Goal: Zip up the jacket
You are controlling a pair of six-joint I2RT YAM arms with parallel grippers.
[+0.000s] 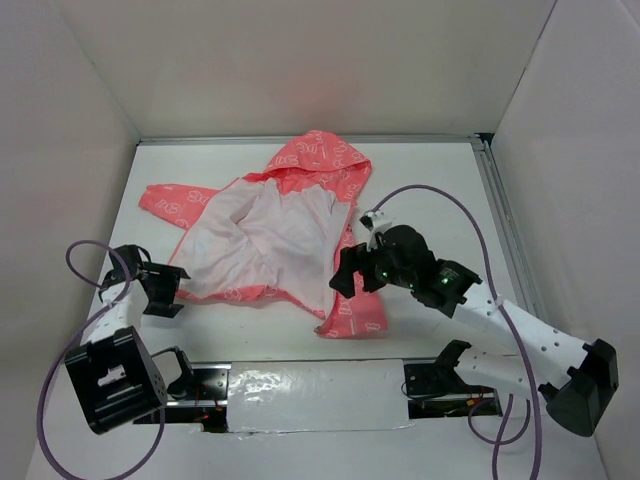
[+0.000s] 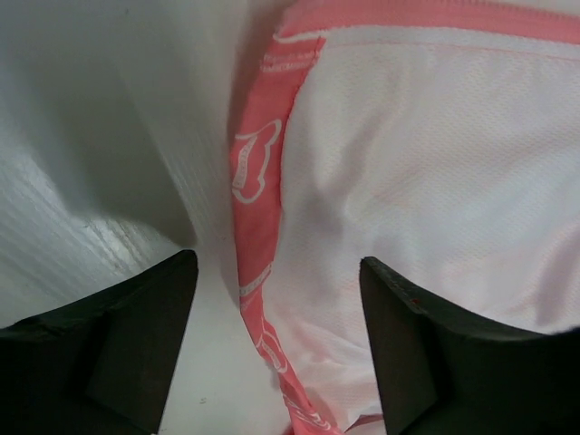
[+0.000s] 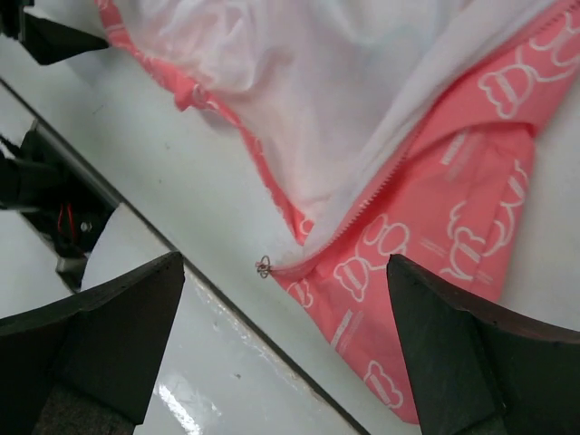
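The coral-pink hooded jacket (image 1: 290,225) lies open on the table, pale lining up, hood at the back. My left gripper (image 1: 165,290) is open beside the jacket's left front edge (image 2: 254,236), with that pink edge between its fingers but not gripped. My right gripper (image 1: 350,278) is open above the jacket's right bottom corner. In the right wrist view the jacket (image 3: 435,208) shows its zipper teeth and a small metal zipper pull (image 3: 263,266) at the hem, lying on the table between my fingers (image 3: 118,335).
White walls close in the table (image 1: 430,180) on three sides. A taped strip (image 1: 310,385) runs along the near edge between the arm bases. The left arm's purple cable (image 1: 80,255) loops at the left.
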